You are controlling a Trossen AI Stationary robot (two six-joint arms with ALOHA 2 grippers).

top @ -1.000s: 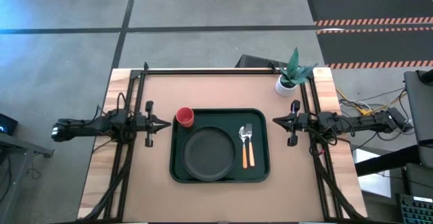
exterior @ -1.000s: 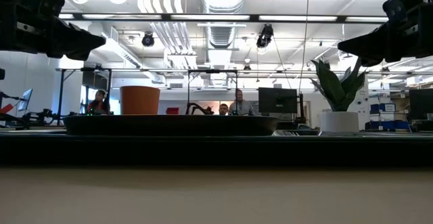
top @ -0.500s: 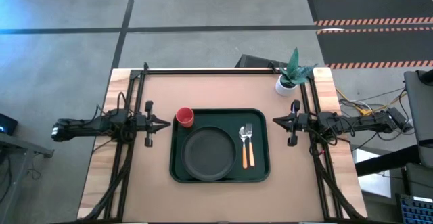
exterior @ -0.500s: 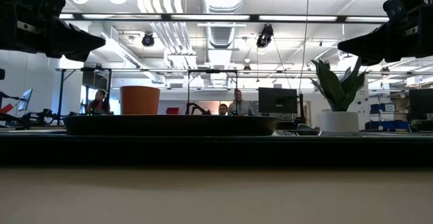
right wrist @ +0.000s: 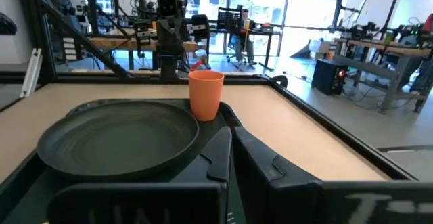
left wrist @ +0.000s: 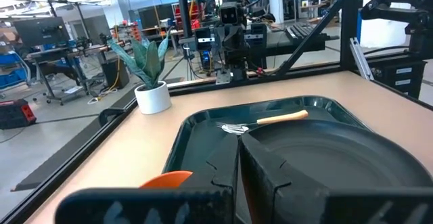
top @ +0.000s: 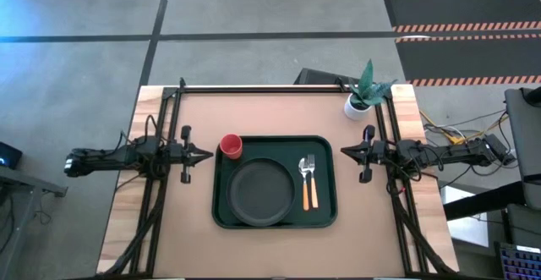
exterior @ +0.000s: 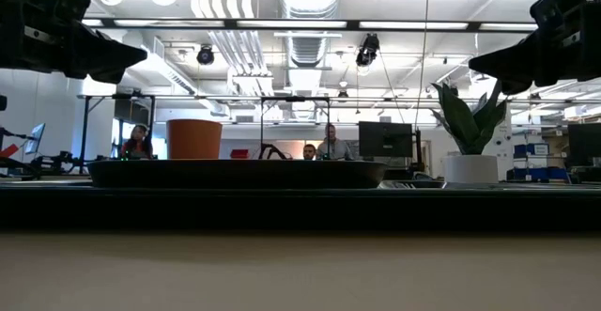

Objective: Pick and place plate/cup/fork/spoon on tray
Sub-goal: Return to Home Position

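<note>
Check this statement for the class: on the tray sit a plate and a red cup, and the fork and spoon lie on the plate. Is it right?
Not quite. The fork and spoon lie not on the plate but beside it, on the bare floor of the tray to the plate's right, as the high view shows. The plate and the red cup do sit on the tray.

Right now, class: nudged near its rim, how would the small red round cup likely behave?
Standing upright and taller than wide, the small red round cup probably tips rather than slides. Once tipped, its round wall would likely let it roll.
</note>
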